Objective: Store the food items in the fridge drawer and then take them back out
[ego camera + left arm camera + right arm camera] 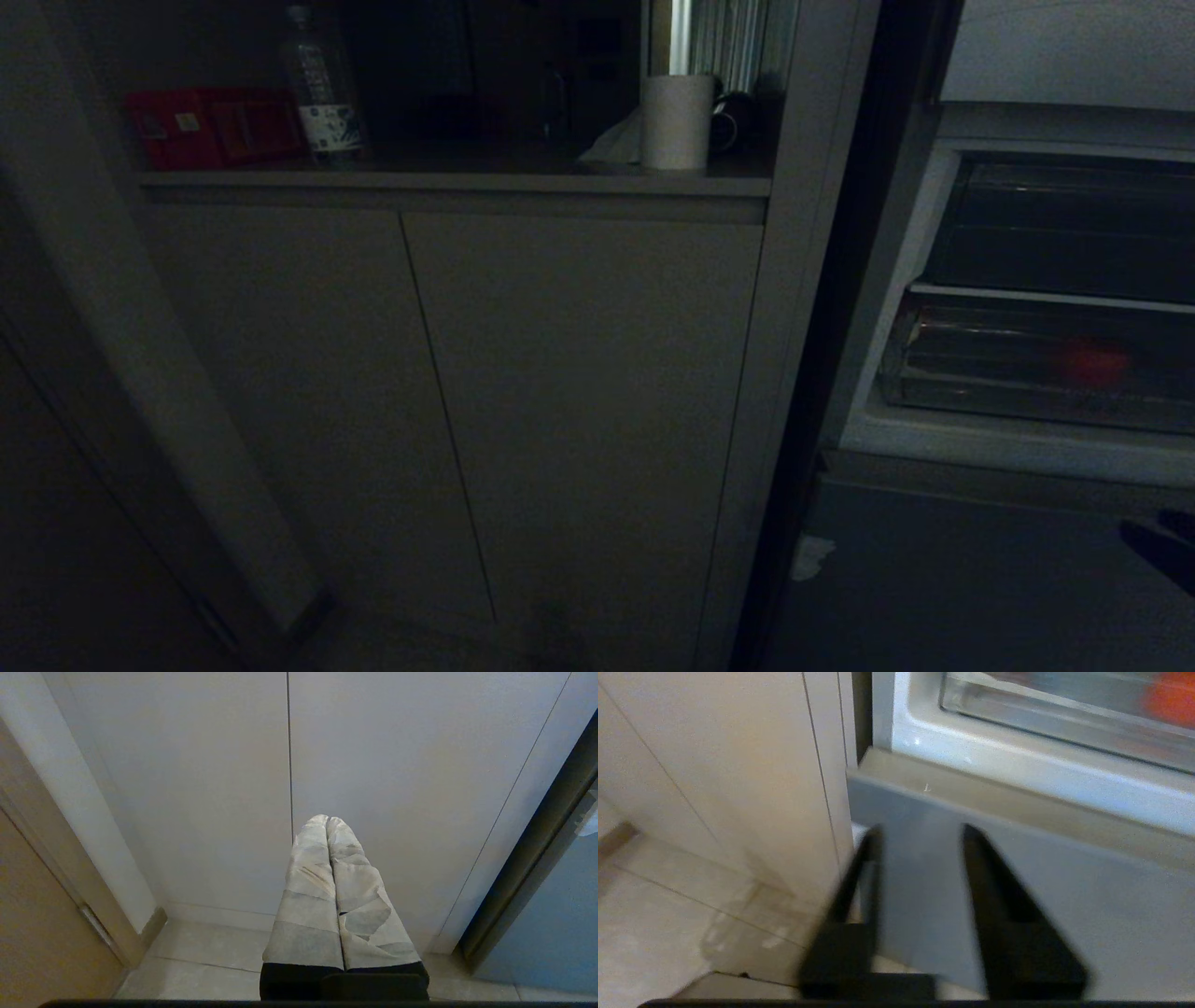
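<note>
A dim kitchen: a pale cabinet (pixel 560 392) with two flat doors fills the middle, its counter edge above carrying a red box (pixel 215 126), a bottle (pixel 322 89) and a paper roll (pixel 677 121). To the right the fridge (pixel 990 560) stands open, its clear drawer (pixel 1027 392) pushed in with a red food item (pixel 1094 364) inside. Tiled floor (pixel 210 961) lies free below. The right gripper (pixel 920 835) hangs with fingers spread before the fridge's lower door, holding nothing. The left gripper (pixel 328 820), fingers pressed together, faces the cabinet doors.
</note>
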